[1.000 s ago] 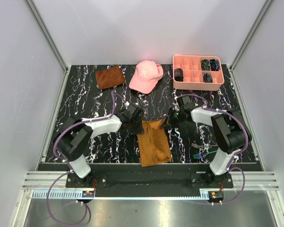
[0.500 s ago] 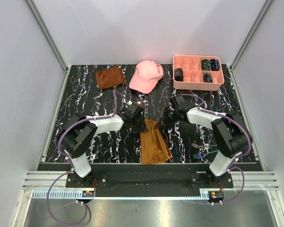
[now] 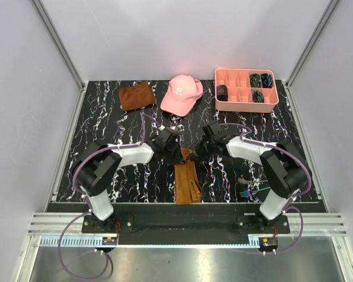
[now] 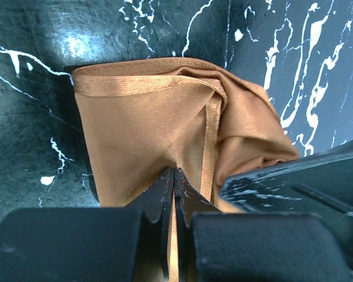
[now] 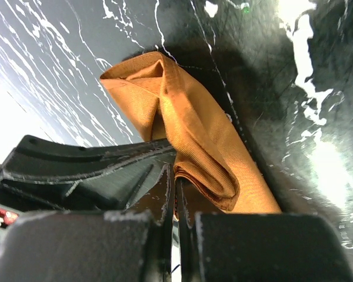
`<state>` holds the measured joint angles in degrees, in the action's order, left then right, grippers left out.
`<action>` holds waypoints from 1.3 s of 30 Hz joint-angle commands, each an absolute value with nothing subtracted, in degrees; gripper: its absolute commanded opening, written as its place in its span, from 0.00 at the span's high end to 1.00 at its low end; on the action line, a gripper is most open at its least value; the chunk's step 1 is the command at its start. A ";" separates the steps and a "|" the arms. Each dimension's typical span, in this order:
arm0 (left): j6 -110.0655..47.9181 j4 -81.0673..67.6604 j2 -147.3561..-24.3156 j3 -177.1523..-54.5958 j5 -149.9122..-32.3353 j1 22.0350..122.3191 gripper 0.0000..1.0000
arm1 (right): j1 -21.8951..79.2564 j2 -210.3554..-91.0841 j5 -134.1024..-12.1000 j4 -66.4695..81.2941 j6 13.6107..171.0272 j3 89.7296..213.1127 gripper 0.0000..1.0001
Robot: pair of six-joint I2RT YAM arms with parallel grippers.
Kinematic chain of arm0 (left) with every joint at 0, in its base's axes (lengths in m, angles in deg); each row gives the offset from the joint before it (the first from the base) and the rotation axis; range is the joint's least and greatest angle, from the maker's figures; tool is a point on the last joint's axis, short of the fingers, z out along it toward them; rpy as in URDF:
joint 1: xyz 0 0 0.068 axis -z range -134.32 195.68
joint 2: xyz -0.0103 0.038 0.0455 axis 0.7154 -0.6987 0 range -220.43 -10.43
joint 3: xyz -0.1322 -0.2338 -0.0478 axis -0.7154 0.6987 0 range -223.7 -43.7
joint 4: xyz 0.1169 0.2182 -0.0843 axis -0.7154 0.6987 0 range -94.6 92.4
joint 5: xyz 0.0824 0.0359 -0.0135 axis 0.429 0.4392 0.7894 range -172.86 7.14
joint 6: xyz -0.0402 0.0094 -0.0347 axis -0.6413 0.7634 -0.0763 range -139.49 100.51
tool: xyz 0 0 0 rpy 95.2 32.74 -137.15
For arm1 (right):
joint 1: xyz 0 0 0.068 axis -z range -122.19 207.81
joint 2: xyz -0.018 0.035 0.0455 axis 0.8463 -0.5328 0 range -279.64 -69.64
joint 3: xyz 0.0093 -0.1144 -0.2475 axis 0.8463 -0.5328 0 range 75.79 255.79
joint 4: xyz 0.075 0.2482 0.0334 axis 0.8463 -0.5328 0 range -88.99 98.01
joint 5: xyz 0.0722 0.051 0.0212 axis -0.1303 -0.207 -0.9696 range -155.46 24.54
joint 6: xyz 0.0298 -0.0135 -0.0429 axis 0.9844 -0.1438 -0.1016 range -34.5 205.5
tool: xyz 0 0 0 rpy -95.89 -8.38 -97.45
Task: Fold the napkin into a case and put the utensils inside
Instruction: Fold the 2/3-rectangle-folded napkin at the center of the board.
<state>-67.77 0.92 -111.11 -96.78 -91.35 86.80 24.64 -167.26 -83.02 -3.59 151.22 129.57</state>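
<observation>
Left pincer (image 4: 173,176): jaws drawn together to a hairline gap, a thin fold of the napkin (image 4: 141,123) nipped between the tips; beyond the tips the cloth spreads flat, a stitched hem along its far edge and a diagonal crease running to the nip; its right side is bunched into loose folds.

Right pincer (image 5: 172,173): jaws likewise all but closed, pinching a rolled edge of the same orange-brown cloth; the cloth rises from the tips as a thick doubled ridge; the left arm's dark finger lies just beside it at lower left.

Position, from the top view: both pincers meet at the far end of the napkin, near the middle of the black marbled table (image 3: 106,129); the cloth trails towards the arm bases as a narrow, long strip.

Hard to make out: the strip's far end sits under the two pincers; how many layers each grips we cannot tell; the utensils (image 3: 245,192) lie by the right arm's base, partly hidden by it (a silver fork head and an iridescent one with part of its green handle show), well apart from the napkin.

Farther off: pink cap (image 3: 181,94), rust-brown cloth (image 3: 136,95) and pink tray (image 3: 245,106) along the far edge.

Change: a second ago the napkin lay as a broad rectangle; it is now much narrower; the right pincer has closed in towards the left.
</observation>
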 commanded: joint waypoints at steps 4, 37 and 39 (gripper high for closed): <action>-67.04 -2.58 -111.68 -94.16 -92.62 86.90 0.97 | 21.25 -167.46 -73.82 -1.31 163.37 129.22 1.00; -66.16 -4.42 -105.61 -87.30 -89.01 86.90 0.97 | 18.52 -165.88 -67.40 -1.13 167.86 127.81 0.99; -66.43 -4.42 -106.23 -87.39 -89.28 86.99 0.98 | 17.65 -166.84 -67.13 -1.57 168.21 128.52 0.99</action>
